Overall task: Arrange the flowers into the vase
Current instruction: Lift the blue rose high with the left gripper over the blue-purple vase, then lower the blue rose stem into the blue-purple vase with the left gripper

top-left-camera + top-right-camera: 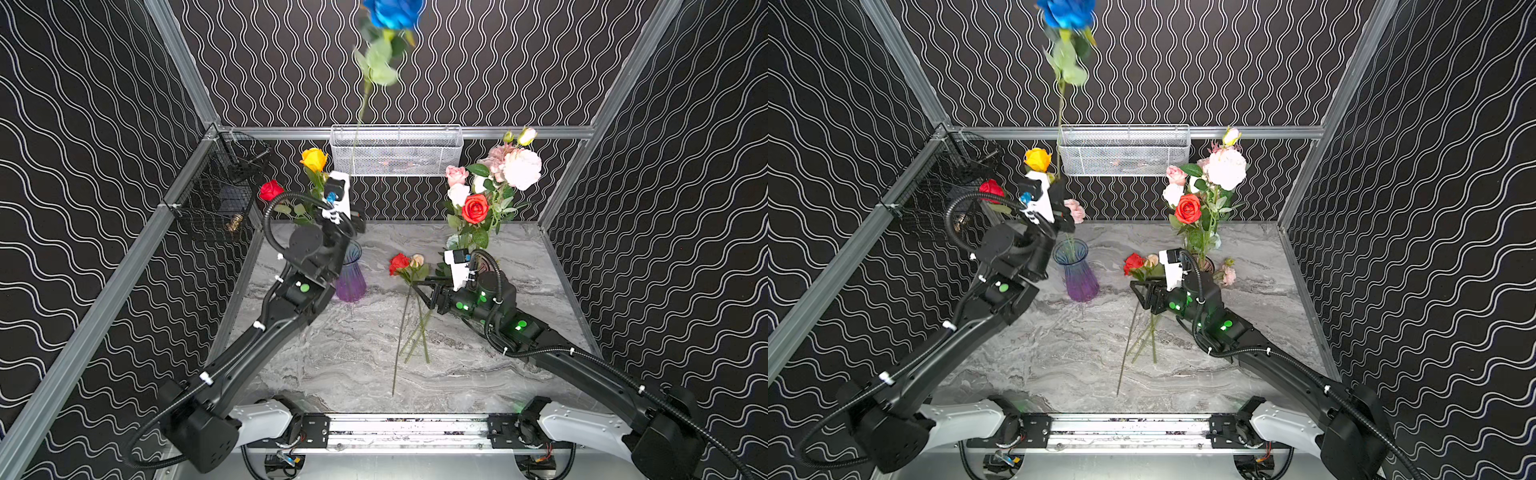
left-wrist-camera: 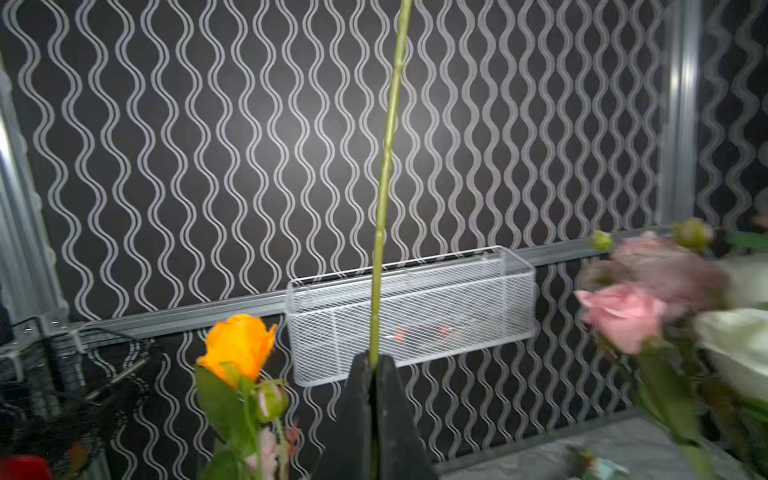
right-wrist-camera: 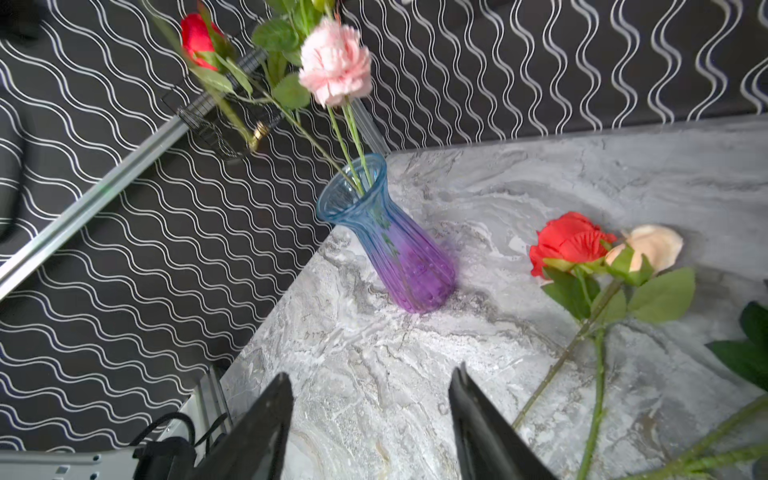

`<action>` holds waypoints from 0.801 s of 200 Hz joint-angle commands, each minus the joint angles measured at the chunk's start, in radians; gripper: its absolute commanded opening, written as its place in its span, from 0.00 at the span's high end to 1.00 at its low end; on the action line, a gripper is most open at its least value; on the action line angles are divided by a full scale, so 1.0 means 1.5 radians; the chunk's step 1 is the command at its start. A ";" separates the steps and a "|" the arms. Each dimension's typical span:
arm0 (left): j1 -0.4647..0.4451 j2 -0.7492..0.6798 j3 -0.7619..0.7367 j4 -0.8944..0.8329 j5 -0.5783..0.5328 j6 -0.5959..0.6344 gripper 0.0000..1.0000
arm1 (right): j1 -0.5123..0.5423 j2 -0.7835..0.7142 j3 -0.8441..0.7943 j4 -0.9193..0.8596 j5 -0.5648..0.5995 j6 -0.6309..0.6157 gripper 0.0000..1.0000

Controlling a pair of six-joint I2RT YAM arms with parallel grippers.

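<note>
Between the left jaws, pressed fully together, sits the lower part of a long green stem [image 2: 386, 166]; it belongs to a blue artificial rose [image 1: 392, 12], whose bloom rides far above the jaws; the long axis runs near upright with a slight bow, bloom up, cut end down and hidden by the jaws. Just below those jaws stands the ribbed glass vase [image 1: 1077, 270], blue at its flared mouth and purple at its base, on the grey marbled worktop [image 1: 332, 353]; a yellow rose [image 1: 314, 158], a red rose [image 1: 271, 190] and a pink frilled bloom [image 3: 334, 62] already stand in it, leaning outward. The step in hand looks like seating the blue rose; the next move probably calls for lining the cut end over the mouth, lowering it between the seated stems, then letting go. The right jaws stand partly open and empty, well above the worktop; below their tips lie a second red rose [image 3: 569, 241] and a peach rose [image 3: 652, 245], stems crossing; behind them rises a bunch of pink, white and red flowers [image 1: 494, 183].
</note>
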 commanded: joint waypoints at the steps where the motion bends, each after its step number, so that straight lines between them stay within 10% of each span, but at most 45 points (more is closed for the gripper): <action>1: 0.042 0.031 0.008 0.064 0.056 -0.014 1.00 | 0.001 -0.017 -0.009 0.004 0.021 -0.016 0.38; 160: 0.099 0.015 -0.344 0.241 0.034 -0.262 1.00 | 0.001 -0.020 -0.042 0.015 0.026 -0.017 0.38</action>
